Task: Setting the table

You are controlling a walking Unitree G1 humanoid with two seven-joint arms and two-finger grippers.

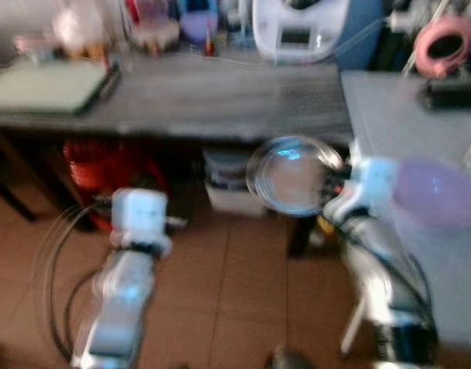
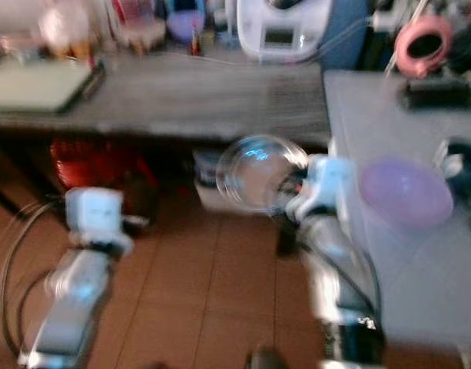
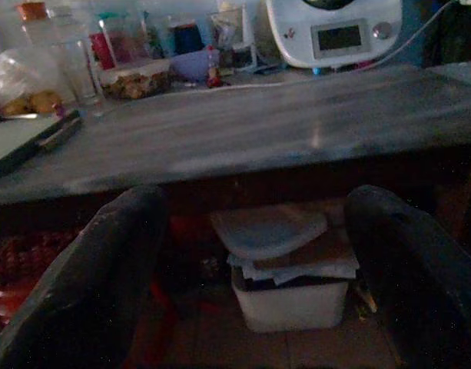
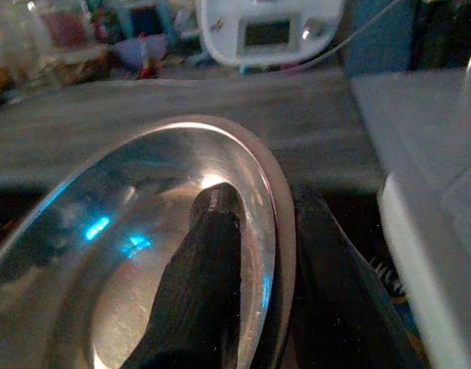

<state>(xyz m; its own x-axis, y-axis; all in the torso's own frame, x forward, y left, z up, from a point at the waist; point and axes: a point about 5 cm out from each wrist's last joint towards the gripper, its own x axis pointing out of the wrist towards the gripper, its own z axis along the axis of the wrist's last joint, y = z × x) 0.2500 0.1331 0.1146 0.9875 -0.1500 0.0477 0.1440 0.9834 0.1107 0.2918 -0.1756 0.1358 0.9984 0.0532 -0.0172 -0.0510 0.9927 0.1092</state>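
Right gripper [image 4: 250,254] jaws pinch rim of steel bowl [image 1: 294,175], one finger inside, one outside. Bowl held in air, tilted, just before front edge of dark desk [image 1: 220,100]. Left gripper [image 3: 254,254] jaws spread, empty, low before desk. Purple bowl [image 1: 437,192] on grey desk [image 1: 389,115] beside right arm.

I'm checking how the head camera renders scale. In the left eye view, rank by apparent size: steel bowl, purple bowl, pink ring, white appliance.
1. white appliance, though cropped.
2. steel bowl and purple bowl: similar, blurred, unranked.
3. pink ring, smallest.
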